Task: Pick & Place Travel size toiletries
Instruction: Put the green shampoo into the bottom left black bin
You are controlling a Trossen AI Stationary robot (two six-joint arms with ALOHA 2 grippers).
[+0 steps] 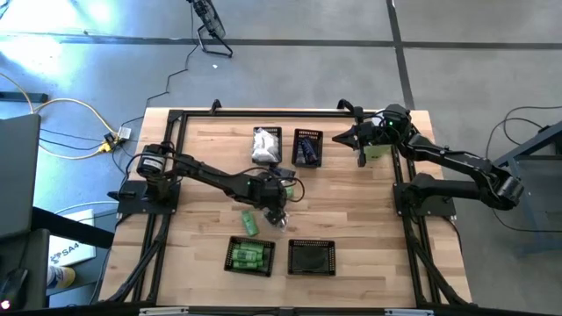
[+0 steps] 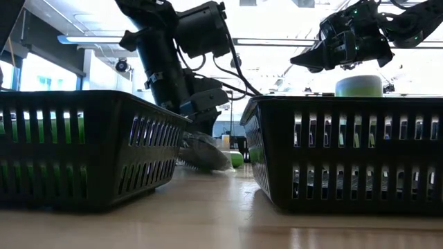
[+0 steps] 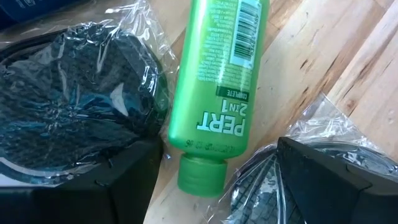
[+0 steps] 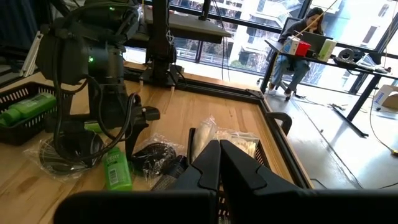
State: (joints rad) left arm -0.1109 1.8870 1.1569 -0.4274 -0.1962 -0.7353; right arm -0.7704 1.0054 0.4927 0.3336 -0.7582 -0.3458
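Note:
A bright green bottle (image 3: pixel 214 81) lies flat on the wood table, cap end (image 3: pixel 200 174) toward my left gripper (image 3: pixel 216 148). That gripper is open at the table's middle (image 1: pixel 277 211), pointing down, one finger on each side of the cap. Under each finger lies a clear-wrapped dark piece (image 3: pixel 68 99), (image 3: pixel 261 186). In the high view the bottle (image 1: pixel 250 221) shows just right of the gripper. My right gripper (image 4: pixel 219 163) is shut and empty, raised near the far right corner (image 1: pixel 357 140) beside the tall pale-green cylinder (image 1: pixel 378 151). My left gripper comes from above with its fingers (image 3: pixel 106 186) astride the green bottle's cap end and over the clear wrap of the dark pieces. I cannot tell whether the fingers touch the wrap or the bottle.
Black mesh baskets: near left one (image 1: pixel 250 255) holds green bottles, near right one (image 1: pixel 312 257) looks empty, far ones hold white packets (image 1: pixel 266 145) and dark blue pieces (image 1: pixel 306 147). A black frame (image 1: pixel 176 118) edges the table. A person (image 4: pixel 298 43) sits far off in the room.

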